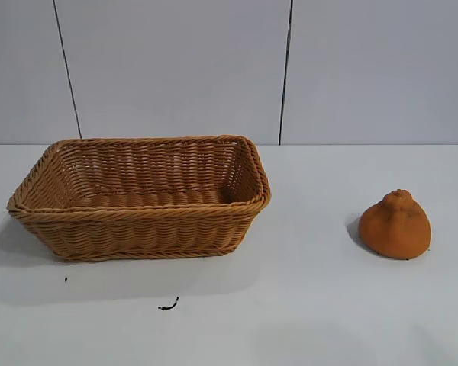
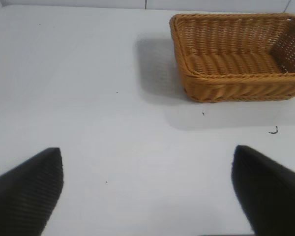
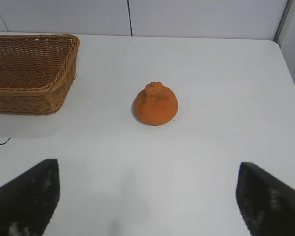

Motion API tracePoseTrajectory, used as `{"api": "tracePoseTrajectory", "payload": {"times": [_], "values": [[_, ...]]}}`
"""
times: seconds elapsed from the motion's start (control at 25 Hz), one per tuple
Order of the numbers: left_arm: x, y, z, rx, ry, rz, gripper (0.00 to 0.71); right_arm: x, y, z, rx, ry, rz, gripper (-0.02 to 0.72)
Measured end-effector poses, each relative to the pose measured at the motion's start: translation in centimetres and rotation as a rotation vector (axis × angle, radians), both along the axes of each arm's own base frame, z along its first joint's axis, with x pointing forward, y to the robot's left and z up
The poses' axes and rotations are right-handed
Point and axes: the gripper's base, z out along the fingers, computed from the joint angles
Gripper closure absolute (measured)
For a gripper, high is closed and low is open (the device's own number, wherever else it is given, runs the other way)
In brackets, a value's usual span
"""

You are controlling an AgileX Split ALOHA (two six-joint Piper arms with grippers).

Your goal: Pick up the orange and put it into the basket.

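The orange (image 1: 395, 226) sits on the white table at the right, knobby bump up; it also shows in the right wrist view (image 3: 156, 104). The basket (image 1: 141, 217) stands at the left, and nothing shows inside it; it shows too in the left wrist view (image 2: 236, 83) and the right wrist view (image 3: 32, 93). Neither arm shows in the exterior view. My right gripper (image 3: 148, 196) is open and empty, well short of the orange. My left gripper (image 2: 147, 189) is open and empty over bare table, apart from the basket.
A small dark squiggle mark (image 1: 169, 306) lies on the table in front of the basket, plus a tiny speck (image 1: 66, 279). A grey panelled wall (image 1: 175, 69) backs the table. The table's right edge (image 3: 290, 73) shows in the right wrist view.
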Motion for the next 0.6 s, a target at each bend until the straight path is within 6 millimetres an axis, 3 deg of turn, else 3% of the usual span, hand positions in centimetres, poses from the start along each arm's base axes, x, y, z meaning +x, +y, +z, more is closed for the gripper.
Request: {"api": "tracePoseTrajectory", "payload": {"times": [0.44, 0.52, 0.6], "values": [[0.0, 0.0, 0.0, 0.000, 0.000, 0.000, 0.044, 0.0, 0.0, 0.2, 0.000, -0.010, 0.000, 0.031], [0.0, 0.0, 0.0, 0.000, 0.000, 0.000, 0.044, -0.1, 0.0, 0.5, 0.001, -0.022, 0.000, 0.031], [0.0, 0.0, 0.0, 0.000, 0.000, 0.000, 0.044, 0.1, 0.0, 2.1, 0.001, -0.028, -0.001, 0.031]]}}
